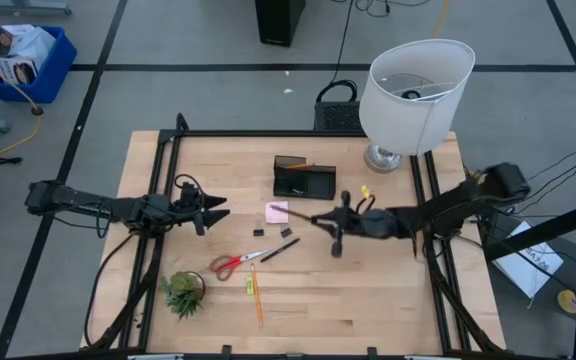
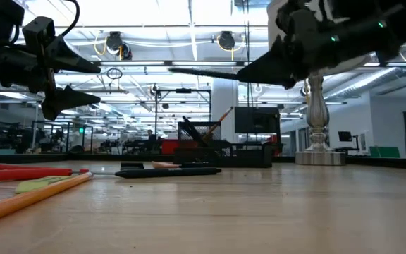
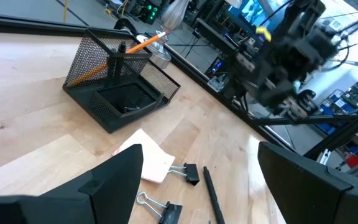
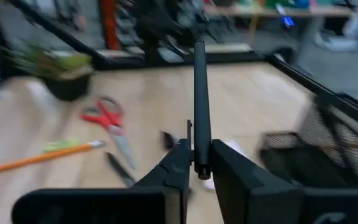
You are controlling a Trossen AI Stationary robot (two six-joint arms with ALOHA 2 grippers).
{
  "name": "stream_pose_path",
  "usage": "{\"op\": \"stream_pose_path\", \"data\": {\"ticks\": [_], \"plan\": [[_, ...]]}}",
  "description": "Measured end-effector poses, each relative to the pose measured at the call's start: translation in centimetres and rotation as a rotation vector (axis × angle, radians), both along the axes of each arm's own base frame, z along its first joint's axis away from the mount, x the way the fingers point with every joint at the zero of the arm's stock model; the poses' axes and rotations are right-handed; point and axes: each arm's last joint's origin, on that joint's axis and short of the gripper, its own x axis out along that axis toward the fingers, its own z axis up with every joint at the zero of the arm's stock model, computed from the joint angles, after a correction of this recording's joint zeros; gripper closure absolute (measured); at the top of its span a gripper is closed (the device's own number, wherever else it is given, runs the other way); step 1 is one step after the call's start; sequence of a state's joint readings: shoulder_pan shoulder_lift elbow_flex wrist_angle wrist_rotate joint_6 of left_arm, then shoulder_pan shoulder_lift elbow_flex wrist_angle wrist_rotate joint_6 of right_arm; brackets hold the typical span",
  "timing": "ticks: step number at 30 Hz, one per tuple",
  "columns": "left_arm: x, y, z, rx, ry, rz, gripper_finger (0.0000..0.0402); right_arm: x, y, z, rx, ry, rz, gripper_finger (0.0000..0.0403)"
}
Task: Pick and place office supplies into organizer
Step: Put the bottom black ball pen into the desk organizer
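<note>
Pen point(image 4: 199, 99) was clamped in your right gripper point(image 4: 197, 169), lifted at about six o'clock from the organizer point(image 1: 303, 177). You needed to tip it upright before lowering. The left wrist view showed clips point(image 3: 189, 172); your left gripper point(image 1: 213, 209) hung open at nine o'clock.

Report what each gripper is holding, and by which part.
The right gripper is shut on a black pen, pinching it near one end, lifted above the table. The left gripper is open and holds nothing.
</note>
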State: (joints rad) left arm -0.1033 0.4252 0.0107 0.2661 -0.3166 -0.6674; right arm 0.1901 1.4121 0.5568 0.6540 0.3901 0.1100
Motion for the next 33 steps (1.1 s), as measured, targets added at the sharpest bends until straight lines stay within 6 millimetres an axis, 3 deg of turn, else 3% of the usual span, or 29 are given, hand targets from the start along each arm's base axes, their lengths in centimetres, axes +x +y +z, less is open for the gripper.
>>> {"op": "stream_pose_path", "data": {"ticks": [9,13,24,33], "plan": [[0.0,0.0,0.0,0.009,-0.003,0.006,0.0078,1.8,-4.0,7.8,0.014,0.241,-0.092,0.0357],[0.0,0.0,0.1,0.011,-0.005,0.006,0.0078,2.8,-5.8,10.1,0.03,0.367,-0.15,0.0357],[0.0,0.0,0.1,0.017,-0.004,0.005,0.0078,7.0,-10.3,12.1,0.042,0.665,-0.216,0.0357],[0.0,0.0,0.1,0.021,-0.004,0.005,0.0078,9.1,-13.4,12.8,0.053,0.905,-0.243,0.0357]]}}
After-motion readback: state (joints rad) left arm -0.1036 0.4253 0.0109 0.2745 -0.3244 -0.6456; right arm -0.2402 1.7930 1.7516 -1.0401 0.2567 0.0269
